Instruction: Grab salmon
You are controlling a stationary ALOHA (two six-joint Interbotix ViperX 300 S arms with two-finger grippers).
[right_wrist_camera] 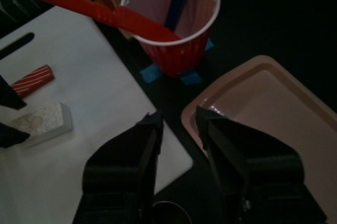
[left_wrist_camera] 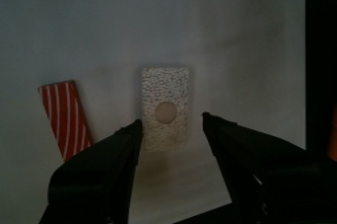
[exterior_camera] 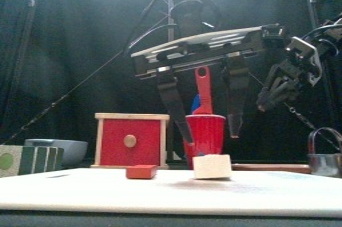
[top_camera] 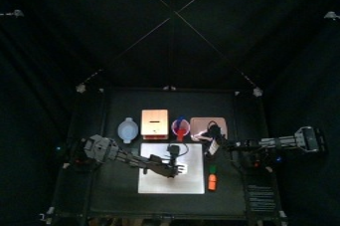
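Left hand point(left_wrist_camera: 168, 139) hangs over the white mat point(left_wrist_camera: 250, 31) on the black table point(top_camera: 113, 202), jaws spread wide, nothing held. Between the jaw tips, seen from the left wrist, lies a pale speckled rectangular block with a round tan spot point(left_wrist_camera: 168, 105); the wrist view cannot show whether the jaws touch it.

Just beside that block, apart from it: a small red-and-white striped rectangular piece, the salmon point(left_wrist_camera: 63, 117), flat on the mat. In the front view it sits low and red point(exterior_camera: 140, 172), left of the pale block point(exterior_camera: 211, 165).

Right hand point(right_wrist_camera: 180, 129) is off the mat's edge, near a pink tray point(right_wrist_camera: 270, 110) and a red plastic cup point(right_wrist_camera: 168, 26) holding a red utensil point(right_wrist_camera: 73, 3). Its jaws stand a narrow gap apart, gripping nothing.

Red wooden box with a round knob point(exterior_camera: 131, 140) stands behind the mat.
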